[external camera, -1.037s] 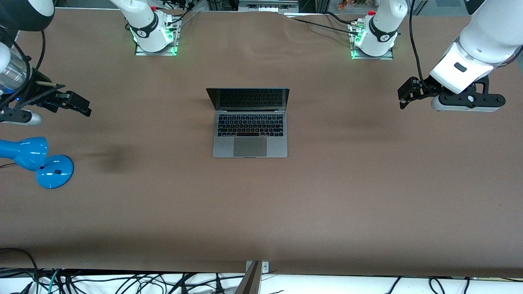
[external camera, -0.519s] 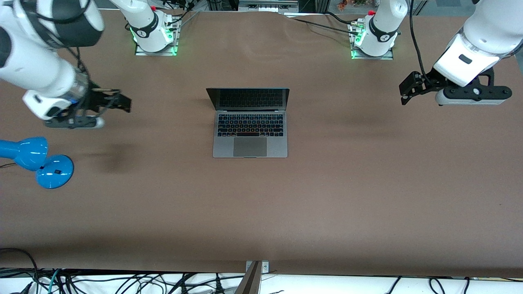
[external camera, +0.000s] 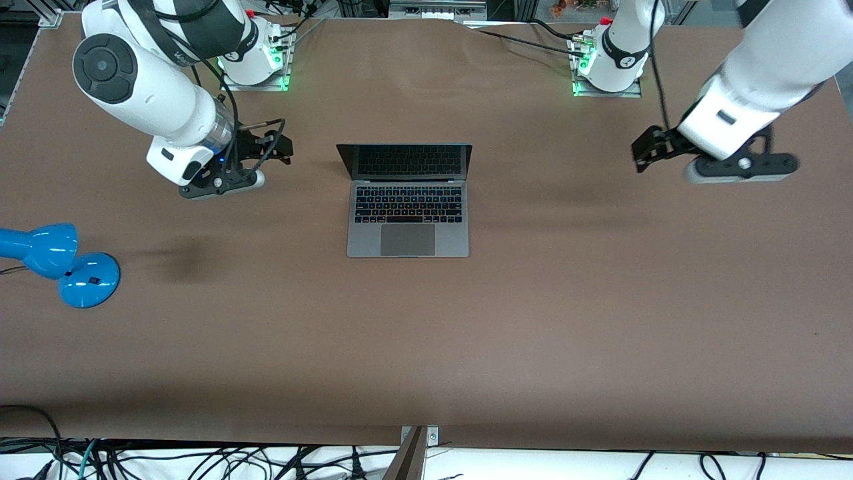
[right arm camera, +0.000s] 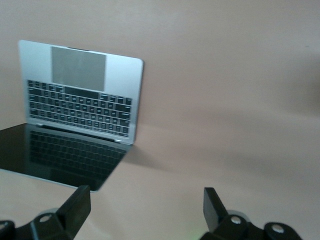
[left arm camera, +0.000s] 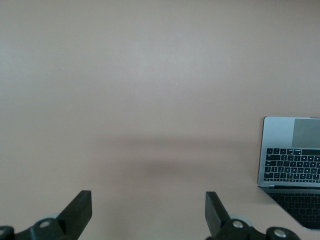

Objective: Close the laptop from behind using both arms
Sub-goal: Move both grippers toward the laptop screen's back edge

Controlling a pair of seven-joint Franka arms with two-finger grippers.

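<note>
Two hands hang spread wide and empty over bare tabletop: the right hand just beside the open laptop, the left hand well apart from it. Uneven arrival could press one lid corner first, twisting the hinge or skidding the laptop. Only the right wrist tilts noticeably.
</note>
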